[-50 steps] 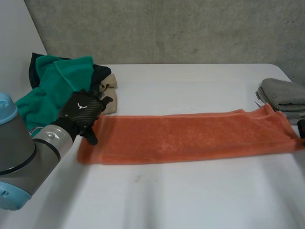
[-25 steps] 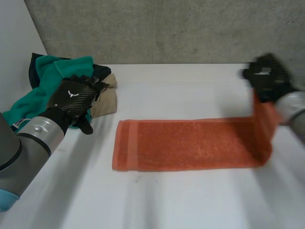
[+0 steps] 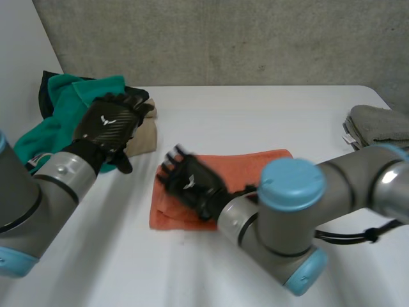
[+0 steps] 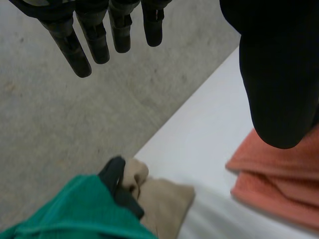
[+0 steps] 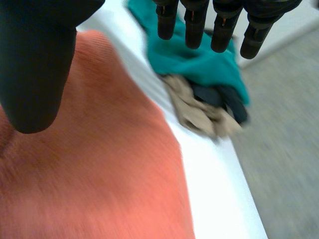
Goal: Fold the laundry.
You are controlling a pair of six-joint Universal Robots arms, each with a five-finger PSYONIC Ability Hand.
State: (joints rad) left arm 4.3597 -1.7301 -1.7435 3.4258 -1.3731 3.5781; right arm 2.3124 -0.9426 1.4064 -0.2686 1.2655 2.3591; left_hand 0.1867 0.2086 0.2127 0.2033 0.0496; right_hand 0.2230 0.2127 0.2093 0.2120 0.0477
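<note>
Right robot hand (image 3: 190, 183) — spread, empty — is over the orange towel's (image 3: 255, 163) end; left robot hand (image 3: 107, 123), also spread, hovers just beyond it.

A white bench (image 3: 255, 115) runs back to a rough grey concrete wall (image 3: 223, 38); a plain white panel (image 3: 19, 57) rises at its left end.

Head view down over table (image 3: 255, 115); wrist views close, orange towel (image 3: 236, 167) common.

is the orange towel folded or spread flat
Folded: the orange towel shows stacked layers at its edge, with the right hand over it.
</note>
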